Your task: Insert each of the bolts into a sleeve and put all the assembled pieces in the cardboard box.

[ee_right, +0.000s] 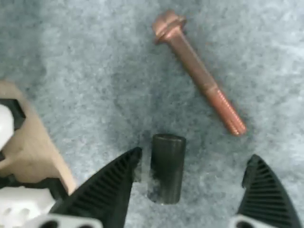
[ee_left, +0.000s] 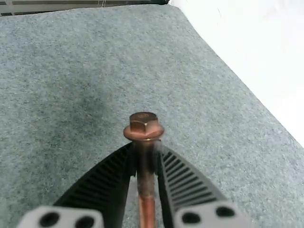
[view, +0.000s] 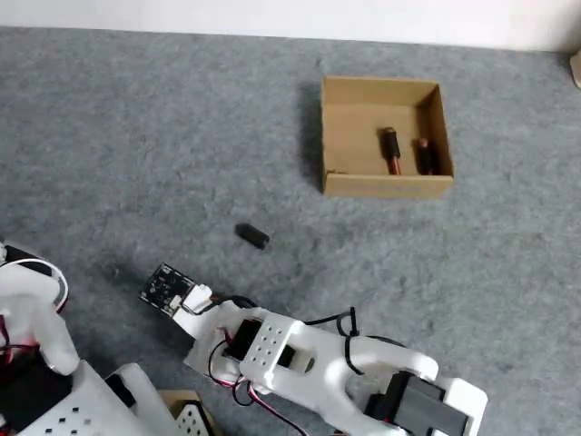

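The box [view: 388,186] stands on the table [view: 127,127] in the upper right of the high view, with two pieces [view: 390,150] side by side in it. A lone sleeve [view: 252,236] lies near the middle of the frame, well apart from the box. A bolt [ee_left: 144,130] sits between the left jaws, its head past their tips. A second sleeve [ee_right: 167,167] lies between the right jaws, and a loose bolt [ee_right: 197,71] lies just beyond it.
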Controlling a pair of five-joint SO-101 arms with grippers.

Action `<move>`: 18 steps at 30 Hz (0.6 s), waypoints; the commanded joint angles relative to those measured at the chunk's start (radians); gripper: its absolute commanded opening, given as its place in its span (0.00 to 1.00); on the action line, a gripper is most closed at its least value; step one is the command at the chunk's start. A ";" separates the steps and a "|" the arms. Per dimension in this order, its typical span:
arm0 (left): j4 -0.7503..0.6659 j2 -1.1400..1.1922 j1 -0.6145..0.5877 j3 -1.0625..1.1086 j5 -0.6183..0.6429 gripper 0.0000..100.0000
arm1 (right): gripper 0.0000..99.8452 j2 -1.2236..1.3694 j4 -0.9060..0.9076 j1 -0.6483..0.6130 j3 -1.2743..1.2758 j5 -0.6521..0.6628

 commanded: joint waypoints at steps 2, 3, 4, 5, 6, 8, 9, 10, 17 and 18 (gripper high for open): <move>0.003 -0.013 -0.013 -0.038 -0.002 0.01 | 0.28 -0.002 -0.016 0.010 -0.022 -0.003; 0.005 -0.013 -0.013 -0.038 -0.002 0.01 | 0.25 -0.002 -0.016 0.010 -0.022 -0.002; 0.005 -0.013 -0.013 -0.038 -0.002 0.01 | 0.22 -0.002 -0.016 0.013 -0.021 -0.002; 0.005 -0.013 -0.013 -0.038 -0.002 0.01 | 0.19 -0.002 -0.016 0.015 -0.021 -0.002; 0.005 -0.013 -0.013 -0.038 -0.002 0.01 | 0.17 -0.002 -0.015 0.015 -0.021 0.000; 0.005 -0.013 -0.013 -0.036 -0.002 0.01 | 0.16 -0.002 -0.015 0.015 -0.021 0.000; 0.012 -0.013 -0.013 -0.036 -0.003 0.01 | 0.16 -0.002 -0.015 0.015 -0.021 0.000; 0.018 -0.013 -0.013 -0.038 -0.003 0.01 | 0.16 -0.002 -0.015 0.015 -0.021 0.000; 0.018 -0.013 -0.013 -0.038 -0.003 0.01 | 0.01 -0.002 -0.015 0.015 -0.021 0.000; 0.018 -0.013 -0.013 -0.038 -0.003 0.01 | 0.02 -0.002 -0.015 0.015 -0.021 0.000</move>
